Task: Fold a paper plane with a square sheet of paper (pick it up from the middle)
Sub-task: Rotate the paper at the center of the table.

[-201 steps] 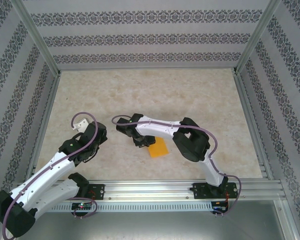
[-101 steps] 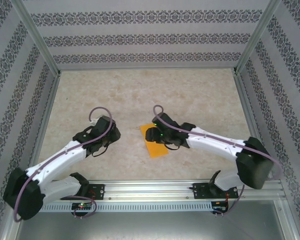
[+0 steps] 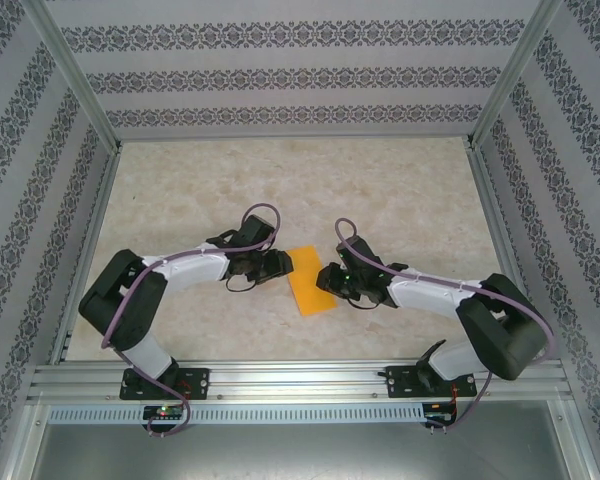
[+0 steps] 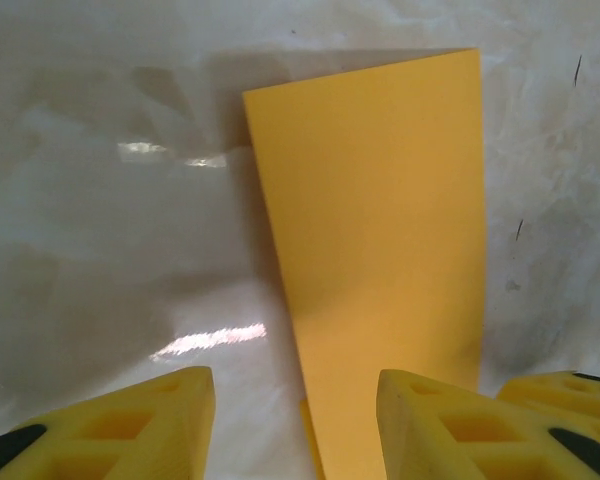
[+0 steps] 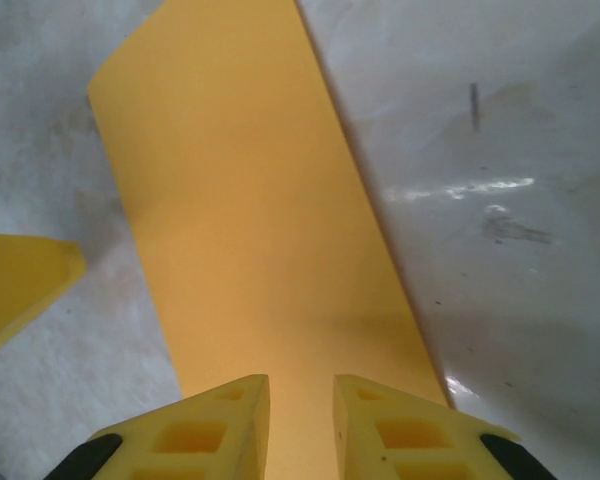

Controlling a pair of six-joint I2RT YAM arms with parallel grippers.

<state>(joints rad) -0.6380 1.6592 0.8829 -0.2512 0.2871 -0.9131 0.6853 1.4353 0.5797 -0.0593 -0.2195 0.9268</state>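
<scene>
The square sheet of paper (image 3: 310, 281), orange-yellow and folded into a narrow strip, lies flat on the marbled table. My left gripper (image 3: 280, 264) sits low at the strip's left edge. In the left wrist view its yellow fingers (image 4: 130, 425) stand wide apart and open around the paper (image 4: 380, 230), whose long edge runs between them, with a lower layer peeking out. My right gripper (image 3: 326, 279) is at the strip's right edge. Over the paper (image 5: 250, 200), my right gripper (image 5: 300, 385) is open by a narrow gap, gripping nothing.
Patterned walls with metal posts (image 3: 80, 90) enclose the table on three sides. An aluminium rail (image 3: 300, 380) carrying both arm bases runs along the near edge. Bare marbled table surface (image 3: 300, 190) stretches behind the paper.
The left arm has swung right, to the paper's left edge. The right gripper has drawn back from on top of the paper to its right edge, and its jaws have narrowed.
</scene>
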